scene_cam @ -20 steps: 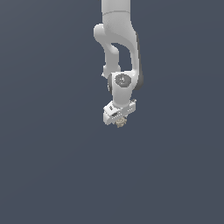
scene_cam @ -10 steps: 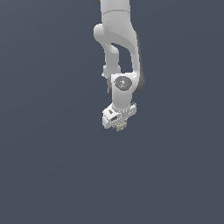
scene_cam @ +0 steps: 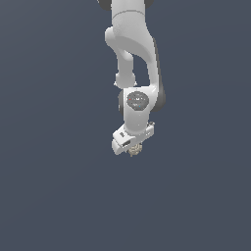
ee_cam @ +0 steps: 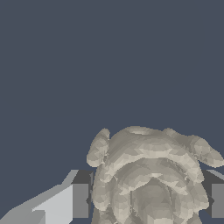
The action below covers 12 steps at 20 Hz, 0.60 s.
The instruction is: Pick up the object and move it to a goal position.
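The object is a small tan-beige, mottled, ridged lump showing just under the white hand in the exterior view. In the wrist view the object fills the space between the two grey fingertips. My gripper hangs from the white arm in mid-picture and is shut on the object, with a finger pressed on either side of it. The fingers themselves are mostly hidden behind the hand in the exterior view.
A plain dark grey-blue ground fills both views. No other object, container or edge shows.
The arm and hand have shifted slightly, the hand turning a little, with the object still held between the fingers.
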### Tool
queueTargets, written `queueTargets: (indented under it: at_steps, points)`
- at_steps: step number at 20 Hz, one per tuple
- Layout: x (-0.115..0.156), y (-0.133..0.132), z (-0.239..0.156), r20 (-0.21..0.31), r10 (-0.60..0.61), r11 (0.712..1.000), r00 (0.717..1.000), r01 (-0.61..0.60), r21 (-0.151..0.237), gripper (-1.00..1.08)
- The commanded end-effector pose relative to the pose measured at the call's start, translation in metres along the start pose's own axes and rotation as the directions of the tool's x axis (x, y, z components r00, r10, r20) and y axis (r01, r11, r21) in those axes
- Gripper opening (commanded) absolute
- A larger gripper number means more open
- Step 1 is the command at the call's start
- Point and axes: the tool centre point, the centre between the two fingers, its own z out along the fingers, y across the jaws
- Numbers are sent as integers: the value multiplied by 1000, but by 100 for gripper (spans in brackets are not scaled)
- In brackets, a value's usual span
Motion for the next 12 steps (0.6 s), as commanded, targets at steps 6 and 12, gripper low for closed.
queueTargets:
  at_steps: [6,12]
  points:
    - [37,27,-12,1,0,1000,1000,0,0,-100]
    - [63,46,-21,1,0,1000,1000,0,0,-100]
